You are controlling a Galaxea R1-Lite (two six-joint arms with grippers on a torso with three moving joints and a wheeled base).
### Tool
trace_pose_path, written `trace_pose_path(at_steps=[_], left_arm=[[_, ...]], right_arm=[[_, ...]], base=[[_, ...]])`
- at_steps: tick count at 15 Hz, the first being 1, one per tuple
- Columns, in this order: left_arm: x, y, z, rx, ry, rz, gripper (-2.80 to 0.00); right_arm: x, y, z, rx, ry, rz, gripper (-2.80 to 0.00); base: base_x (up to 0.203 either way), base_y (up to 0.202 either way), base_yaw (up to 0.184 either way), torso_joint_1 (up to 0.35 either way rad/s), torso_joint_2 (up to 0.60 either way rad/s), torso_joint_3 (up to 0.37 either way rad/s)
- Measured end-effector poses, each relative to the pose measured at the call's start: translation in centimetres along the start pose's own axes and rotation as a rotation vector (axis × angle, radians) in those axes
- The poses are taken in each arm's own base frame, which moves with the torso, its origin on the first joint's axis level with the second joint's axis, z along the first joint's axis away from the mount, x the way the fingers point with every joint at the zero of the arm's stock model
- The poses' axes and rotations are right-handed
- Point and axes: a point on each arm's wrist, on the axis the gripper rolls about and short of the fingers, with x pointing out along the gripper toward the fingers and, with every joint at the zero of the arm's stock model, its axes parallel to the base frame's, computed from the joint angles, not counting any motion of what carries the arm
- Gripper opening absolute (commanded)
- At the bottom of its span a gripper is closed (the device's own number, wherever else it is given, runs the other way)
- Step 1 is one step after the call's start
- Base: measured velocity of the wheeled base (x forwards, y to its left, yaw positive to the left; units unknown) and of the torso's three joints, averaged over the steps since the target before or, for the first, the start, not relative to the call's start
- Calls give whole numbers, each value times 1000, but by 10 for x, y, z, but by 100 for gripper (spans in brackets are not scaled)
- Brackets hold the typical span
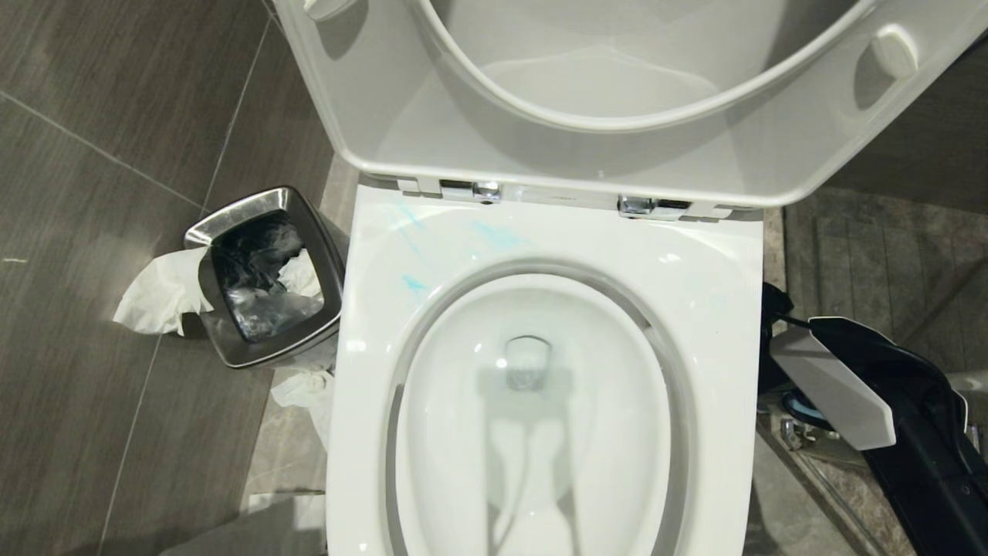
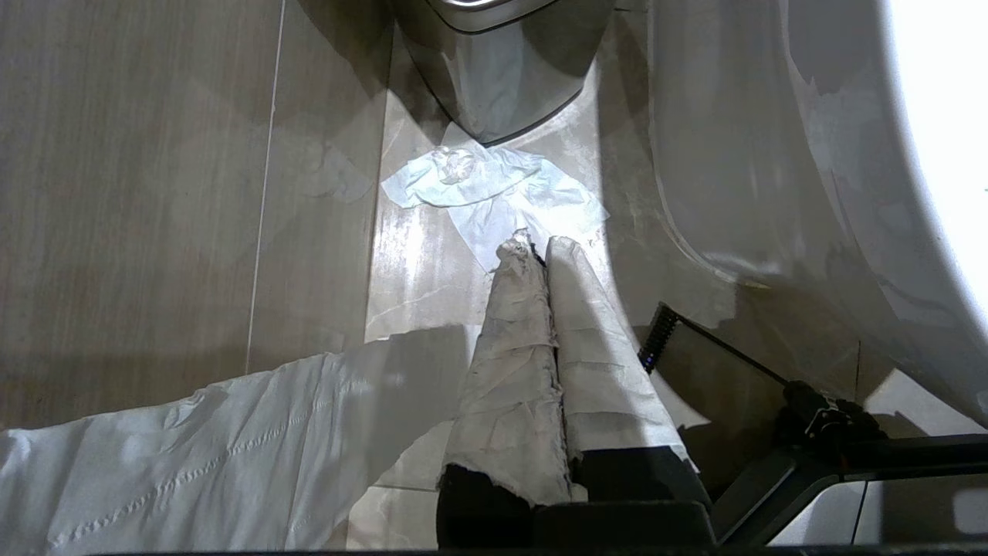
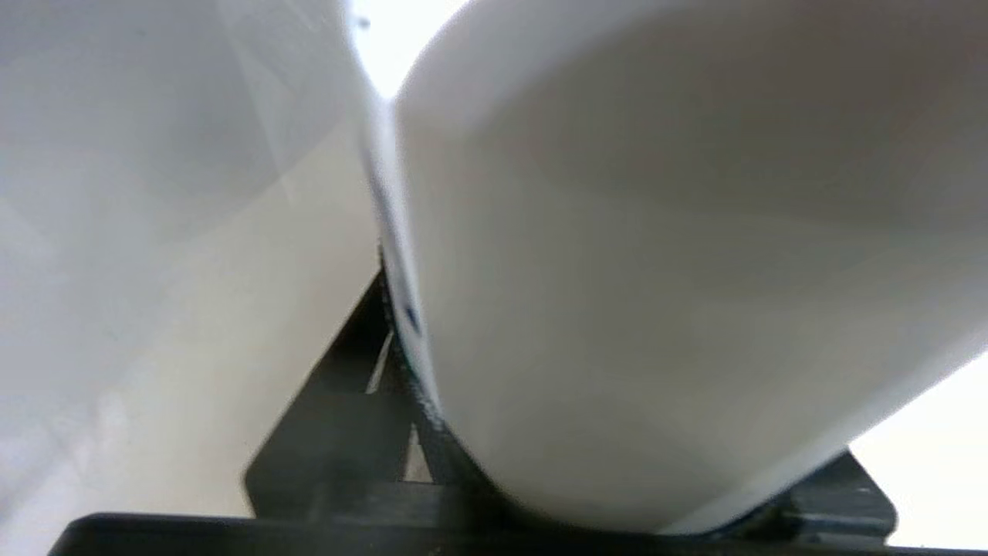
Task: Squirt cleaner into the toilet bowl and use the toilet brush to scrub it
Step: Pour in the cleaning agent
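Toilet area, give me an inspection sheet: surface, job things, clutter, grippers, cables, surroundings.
Surface: grey tiled floor.
Job's things: toilet bowl open, seat and lid raised; cleaner in turquoise streaks on the rim's back left; toilet brush not seen.
Clutter: steel waste bin left of the bowl, white paper hanging over its edge, more paper on the floor.
Grippers: left gripper low over the floor paper, wrapped fingers shut; right gripper against a large white object, beside the bowl's right.
Cables: thin black cable by the right arm.
Surroundings: grey tiles around the toilet.

Dark grey floor tiles, steel waste bin, crumpled tissue beside it.
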Motion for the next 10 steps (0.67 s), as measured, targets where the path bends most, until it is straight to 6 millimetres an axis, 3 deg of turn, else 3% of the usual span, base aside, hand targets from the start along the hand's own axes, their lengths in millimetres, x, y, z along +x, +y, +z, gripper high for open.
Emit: trace_pose_path(at_steps=[7,10], left_arm=[[0,0,0,0,0,0,-280],[0,0,0,0,0,0,-280]], right_arm=[[1,-4,2,0,-6,-15,-280],[2,-15,14,-4,-8,-33,-280]], base=[[0,0,0,0,0,0],[0,0,0,0,0,0]])
